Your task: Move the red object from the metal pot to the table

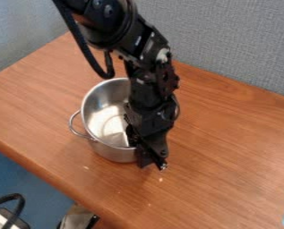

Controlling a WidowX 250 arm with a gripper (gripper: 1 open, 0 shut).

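Hanging straight down at lower centre of the frame, the gripper (152, 163) sat just past the near right rim of the metal pot (106, 125), its tips low over the table (228, 134). Whether its jaws were clenched or parted could not be told; they were dark and blurred. The red object did not show anywhere: the visible pot interior looked bare steel, and the arm hid the right side. So which way it lay from the tool, and how its long axis ran, stayed unknown.
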